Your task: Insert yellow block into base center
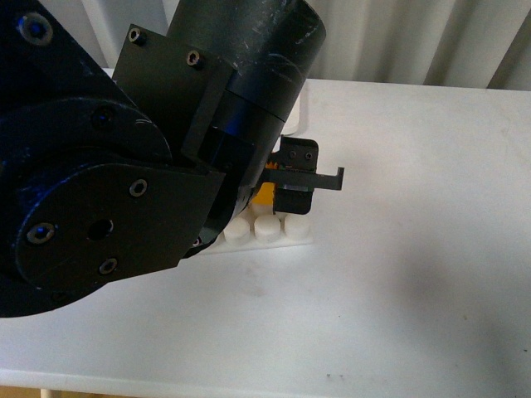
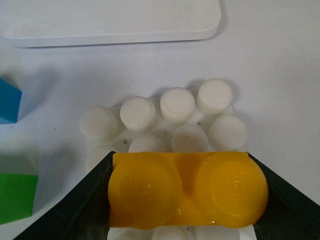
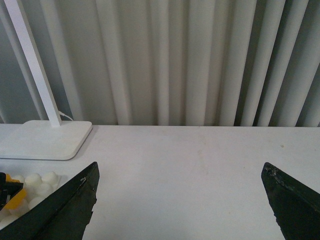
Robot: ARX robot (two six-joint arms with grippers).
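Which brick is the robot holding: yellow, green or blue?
The yellow block, pinched by the left gripper over the base. The green brick and blue brick lie aside, free.

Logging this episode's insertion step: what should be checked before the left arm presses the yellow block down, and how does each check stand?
1. Grip: yellow block clamped in the left gripper: ok.
2. Block above the base, with studs showing beyond it: ok.
3. Block over the base's centre: cannot tell; it hides the studs beneath it.
4. Block square to the stud rows: not ok; the rows look slightly skewed to it.
5. Blue brick and green brick off the base: ok.
6. Right gripper open, empty and away from the base: ok.
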